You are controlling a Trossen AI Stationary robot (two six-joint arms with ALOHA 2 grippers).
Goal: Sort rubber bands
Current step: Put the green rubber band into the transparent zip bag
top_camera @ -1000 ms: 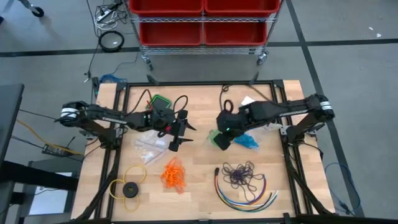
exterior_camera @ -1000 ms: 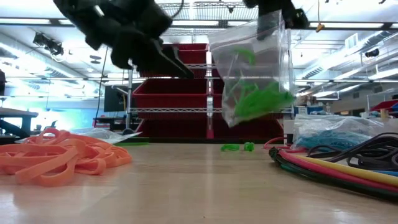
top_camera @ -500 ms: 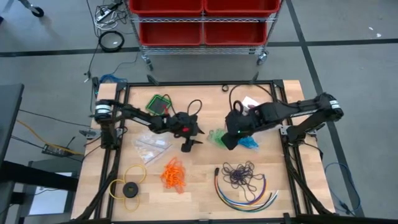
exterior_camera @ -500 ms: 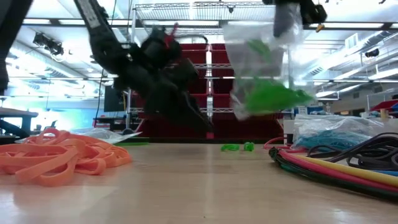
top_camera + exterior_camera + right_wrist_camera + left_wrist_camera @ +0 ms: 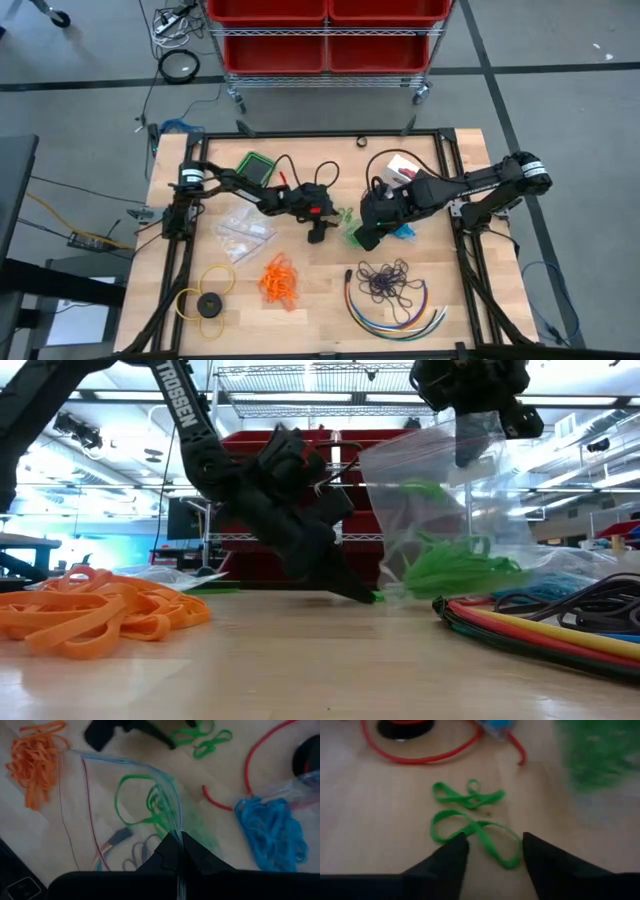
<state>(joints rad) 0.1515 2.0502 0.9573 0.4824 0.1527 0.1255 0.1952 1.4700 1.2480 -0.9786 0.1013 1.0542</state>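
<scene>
Orange bands [image 5: 279, 279] piled front-left on the table [image 5: 320, 300], untouched. L gripper [image 5: 492, 851] is lowered to the wood at mid-table, fingers narrowly parted astride a loose green band [image 5: 472, 832]; a 2nd green band [image 5: 467, 795] lies just beyond. R gripper [image 5: 178, 851] is pinched shut on the top edge of a clear bag [image 5: 440, 510] w/ green bands inside, bag held up beside the L gripper. Blue bands [image 5: 272, 832] near it; purple bands [image 5: 385, 280] front-right.
</scene>
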